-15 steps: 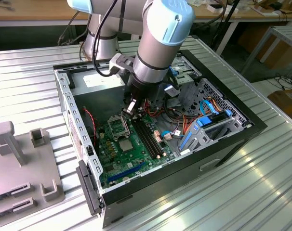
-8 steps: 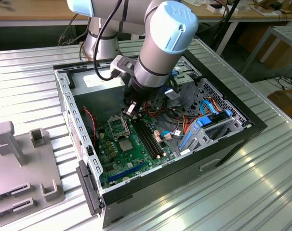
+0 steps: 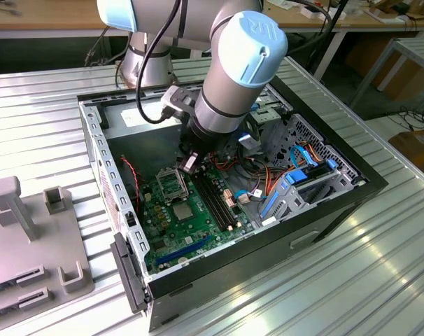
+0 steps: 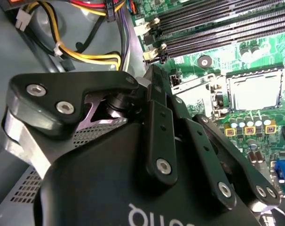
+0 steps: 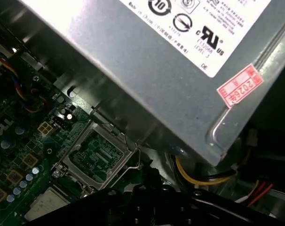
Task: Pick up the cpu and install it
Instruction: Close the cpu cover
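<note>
The black gripper, grip state unclear, hovers over the silver-framed square socket, beside long black memory slots

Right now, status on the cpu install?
Gripper low over the motherboard socket. Pale square, possibly the cpu, inside it. Memory slots and cables close beside.

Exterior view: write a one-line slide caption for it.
Robot arm's gripper reaches into an open computer case lying on a ribbed metal table, poised just above the motherboard's silver-framed socket.
</note>
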You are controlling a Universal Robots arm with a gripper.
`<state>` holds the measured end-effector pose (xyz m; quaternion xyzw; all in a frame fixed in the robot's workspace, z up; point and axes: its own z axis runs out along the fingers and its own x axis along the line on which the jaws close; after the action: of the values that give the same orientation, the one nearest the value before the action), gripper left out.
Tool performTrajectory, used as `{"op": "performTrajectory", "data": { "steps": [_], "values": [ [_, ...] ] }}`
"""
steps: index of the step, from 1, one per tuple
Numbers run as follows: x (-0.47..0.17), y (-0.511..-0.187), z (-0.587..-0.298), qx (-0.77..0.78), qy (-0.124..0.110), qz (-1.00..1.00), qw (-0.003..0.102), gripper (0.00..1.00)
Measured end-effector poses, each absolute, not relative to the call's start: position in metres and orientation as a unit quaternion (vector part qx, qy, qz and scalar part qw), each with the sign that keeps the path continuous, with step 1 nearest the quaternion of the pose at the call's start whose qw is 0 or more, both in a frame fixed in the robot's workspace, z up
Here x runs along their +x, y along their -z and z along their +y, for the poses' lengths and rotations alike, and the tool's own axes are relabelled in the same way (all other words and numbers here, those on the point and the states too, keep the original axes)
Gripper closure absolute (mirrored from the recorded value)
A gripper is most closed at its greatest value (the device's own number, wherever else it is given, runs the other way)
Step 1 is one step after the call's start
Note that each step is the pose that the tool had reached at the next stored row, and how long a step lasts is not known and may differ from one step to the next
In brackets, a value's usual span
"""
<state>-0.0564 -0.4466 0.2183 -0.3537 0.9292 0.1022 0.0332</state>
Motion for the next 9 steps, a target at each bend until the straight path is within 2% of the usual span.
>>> {"op": "performTrajectory", "data": {
  "steps": [4,7,9],
  "values": [
    [-0.0563,-0.2182,-0.4466,-0.37,-0.101,0.923,0.037,0.89],
    [-0.0566,-0.2182,-0.4466,-0.376,-0.095,0.921,0.048,0.89],
    [-0.0575,-0.2182,-0.4466,-0.378,-0.094,0.92,0.05,0.89]
  ]
}}
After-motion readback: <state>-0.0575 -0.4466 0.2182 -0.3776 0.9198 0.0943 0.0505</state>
